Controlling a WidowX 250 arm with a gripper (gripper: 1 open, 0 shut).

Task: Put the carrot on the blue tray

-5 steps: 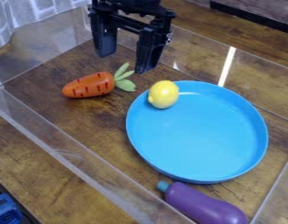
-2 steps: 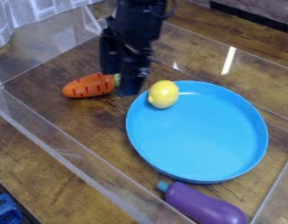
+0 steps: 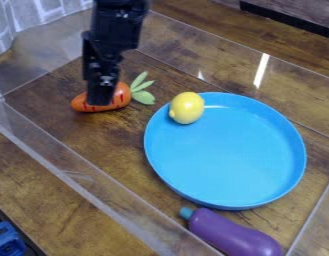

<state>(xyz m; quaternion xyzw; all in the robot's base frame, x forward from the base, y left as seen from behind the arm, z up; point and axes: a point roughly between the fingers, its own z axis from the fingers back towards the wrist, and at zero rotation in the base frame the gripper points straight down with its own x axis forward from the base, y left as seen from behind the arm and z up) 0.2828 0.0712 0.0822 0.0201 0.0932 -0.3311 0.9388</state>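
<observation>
1 carrot [image 3: 111,97] | 1 blue tray [image 3: 247,165] | 1 lemon [image 3: 188,107] | 1 eggplant [image 3: 234,235]

Orange carrot [image 3: 89,101] with green leaves, bright blue tray [image 3: 247,165], yellow lemon [image 3: 187,107]. Purple eggplant [image 3: 236,236], black gripper [image 3: 100,82]. Brown wood-grain table [image 3: 73,160].

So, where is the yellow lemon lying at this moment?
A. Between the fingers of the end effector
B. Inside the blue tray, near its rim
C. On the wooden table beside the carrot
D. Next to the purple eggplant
B: the lemon sits inside the blue tray, at its rim on the upper left, apart from the carrot.
</observation>
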